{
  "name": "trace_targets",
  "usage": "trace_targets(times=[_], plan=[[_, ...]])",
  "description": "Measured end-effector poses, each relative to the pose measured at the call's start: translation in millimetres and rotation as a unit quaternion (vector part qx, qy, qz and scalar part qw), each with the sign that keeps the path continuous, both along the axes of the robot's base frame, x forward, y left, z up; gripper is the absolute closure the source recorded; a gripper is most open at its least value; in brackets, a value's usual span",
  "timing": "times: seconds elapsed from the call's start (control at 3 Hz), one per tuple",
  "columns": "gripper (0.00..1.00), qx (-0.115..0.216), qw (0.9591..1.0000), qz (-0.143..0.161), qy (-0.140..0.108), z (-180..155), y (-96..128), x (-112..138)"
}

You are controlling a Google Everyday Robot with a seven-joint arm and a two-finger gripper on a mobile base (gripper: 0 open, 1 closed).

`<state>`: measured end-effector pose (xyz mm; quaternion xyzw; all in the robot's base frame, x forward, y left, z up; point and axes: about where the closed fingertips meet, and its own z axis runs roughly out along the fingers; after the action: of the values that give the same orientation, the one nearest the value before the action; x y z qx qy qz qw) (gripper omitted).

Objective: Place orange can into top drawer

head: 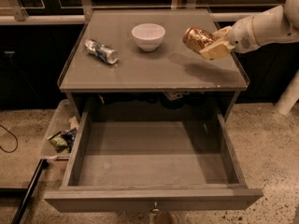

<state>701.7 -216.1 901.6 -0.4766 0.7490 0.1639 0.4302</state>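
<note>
Camera view: the orange can (pixel 197 37) was clenched in the gripper (pixel 209 44) above the tabletop (pixel 154 71), and its lowering into the empty, open top drawer (pixel 154 160) was judged outstanding

- A grey counter (pixel 154 73) fills the upper middle of the view.
- A white bowl (pixel 148 35) stands upright on it, toward 12 o'clock.
- A slim silver-and-blue can (pixel 101 51) lies on its side at the bowl's 8 o'clock, apart from it.
- The gripper (pixel 210 42) hangs above the counter at the bowl's 3 o'clock.
- A clear plastic bin (pixel 52 125) of crumpled wrappers (pixel 63 140) sits on the speckled floor (pixel 271 143), at 8 o'clock of the view.
- A black cable (pixel 6 143) curls on the floor at 9 o'clock.
</note>
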Motion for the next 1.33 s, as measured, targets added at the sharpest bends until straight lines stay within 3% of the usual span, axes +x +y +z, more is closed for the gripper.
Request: trace_targets(times=[0.33, 1.0, 1.33], plan=[[1.0, -0.007, 0.9995, 0.032, -0.003, 0.8, -12.3, -32.1], [1.0, -0.009, 0.9939, 0.11, 0.006, -9.7, -29.5, -110.1], [1.0, -0.013, 0.9918, 0.127, 0.008, -20.2, -32.1, -142.1]])
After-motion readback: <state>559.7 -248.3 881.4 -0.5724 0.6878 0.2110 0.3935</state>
